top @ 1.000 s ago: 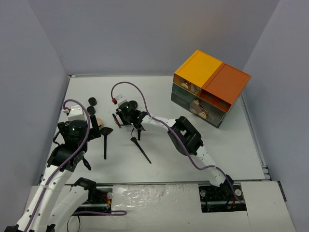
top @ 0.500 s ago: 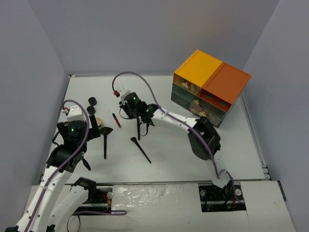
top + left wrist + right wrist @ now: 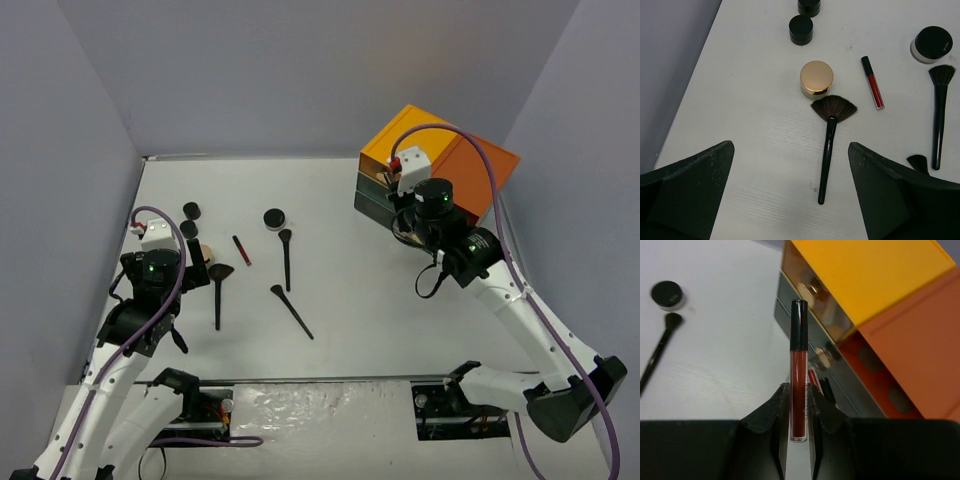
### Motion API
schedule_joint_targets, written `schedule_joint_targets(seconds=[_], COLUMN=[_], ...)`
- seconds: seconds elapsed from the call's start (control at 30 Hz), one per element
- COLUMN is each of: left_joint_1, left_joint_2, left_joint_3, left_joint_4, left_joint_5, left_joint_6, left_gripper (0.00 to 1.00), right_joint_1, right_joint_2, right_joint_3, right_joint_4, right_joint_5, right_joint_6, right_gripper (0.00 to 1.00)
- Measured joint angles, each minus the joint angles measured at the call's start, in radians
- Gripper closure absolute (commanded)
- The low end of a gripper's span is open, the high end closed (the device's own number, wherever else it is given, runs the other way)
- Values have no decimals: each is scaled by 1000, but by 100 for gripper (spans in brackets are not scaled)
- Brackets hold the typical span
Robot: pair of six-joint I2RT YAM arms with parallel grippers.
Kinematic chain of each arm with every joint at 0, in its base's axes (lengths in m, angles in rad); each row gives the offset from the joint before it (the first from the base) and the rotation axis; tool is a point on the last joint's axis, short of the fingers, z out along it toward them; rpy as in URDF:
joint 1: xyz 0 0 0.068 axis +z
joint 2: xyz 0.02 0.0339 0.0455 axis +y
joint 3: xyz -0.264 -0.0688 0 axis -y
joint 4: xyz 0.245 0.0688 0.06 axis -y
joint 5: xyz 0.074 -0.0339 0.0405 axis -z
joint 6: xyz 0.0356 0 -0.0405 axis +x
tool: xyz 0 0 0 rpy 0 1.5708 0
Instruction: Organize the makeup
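Observation:
My right gripper is shut on a thin red stick with a black cap, held upright just in front of the drawer box. Its lower dark drawers show more sticks behind their fronts. My left gripper hangs open over the table, with the fan brush on the table below and beyond its fingers, untouched. Ahead of it lie a tan compact, another red stick, two black jars and a black-lidded jar. Two more brushes lie mid-table.
The orange-topped drawer box stands at the back right, and the right wrist hovers against its front. Grey walls close the table on three sides. The left arm stands near the left wall.
The right arm has swung from the jar at the left-centre of the table across to the drawer box, carrying the red stick. The jar and a brush are uncovered. The left arm has not moved.

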Motion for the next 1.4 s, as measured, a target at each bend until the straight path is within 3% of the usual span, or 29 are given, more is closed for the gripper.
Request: schedule_joint_targets(seconds=[0.3, 0.37, 0.47, 0.63, 0.8, 0.9, 1.1, 1.4], left_joint_1=[0, 0, 0, 0, 0, 0, 1, 4], left_joint_2=[15, 15, 13, 1, -7, -8, -8, -35], left_joint_3=[0, 0, 0, 0, 0, 0, 0, 0], left_joint_4=[1, 1, 1, 1, 1, 1, 0, 0], left_joint_5=[10, 10, 10, 9, 9, 9, 4, -18], left_joint_6=[1, 1, 1, 1, 1, 1, 1, 1], left_gripper=[3, 3, 3, 3, 3, 3, 3, 3], right_joint_1=[-258, -266, -267, -267, -260, -216, 61, 295], right_joint_2=[-62, -53, -25, 31, 35, 41, 169, 672], right_joint_3=[-81, -82, -82, -79, -19, 53, 187, 316], right_joint_4=[-95, -100, -103, -106, -118, -118, -54, 153], right_joint_5=[19, 22, 26, 26, -28, -77, -116, -160], right_joint_6=[-6, -6, -5, -2, 2, 19, 70, 152], right_gripper=[99, 93, 69, 42, 30, 27, 24, 27])
